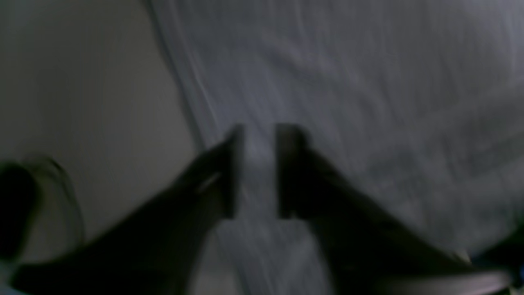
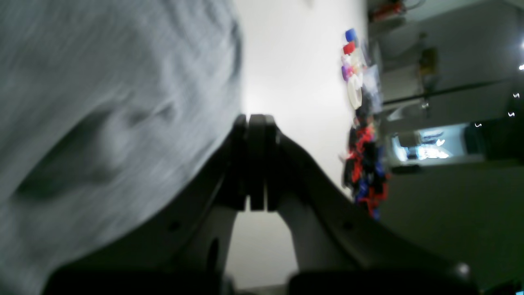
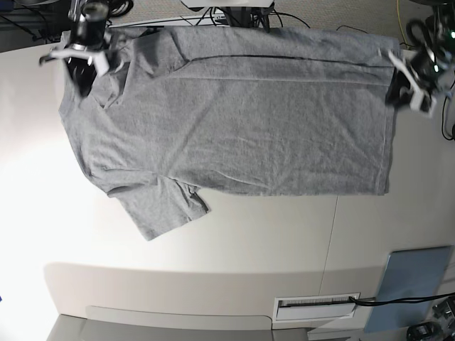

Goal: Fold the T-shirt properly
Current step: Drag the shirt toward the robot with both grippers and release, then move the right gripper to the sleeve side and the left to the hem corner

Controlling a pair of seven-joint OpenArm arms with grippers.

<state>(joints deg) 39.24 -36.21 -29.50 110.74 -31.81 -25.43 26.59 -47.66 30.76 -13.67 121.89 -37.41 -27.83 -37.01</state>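
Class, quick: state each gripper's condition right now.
Left gripper: open, fingers apart over the T-shirt, holding nothing.
Right gripper: closed beside the shirt; a grip cannot be told.

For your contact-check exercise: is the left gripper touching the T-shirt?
Cannot tell. In the blurred left wrist view, the left gripper is open over the T-shirt, but no contact or gap shows plainly.

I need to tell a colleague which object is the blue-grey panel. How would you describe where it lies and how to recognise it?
Start from the big grey T-shirt spread over the pale table. Go to the table's lower right corner in the base view, well clear of the shirt: the panel lies there, next to a white slotted strip. It is the only flat, stiff, blue-grey rectangle; the shirt is soft and wrinkled.
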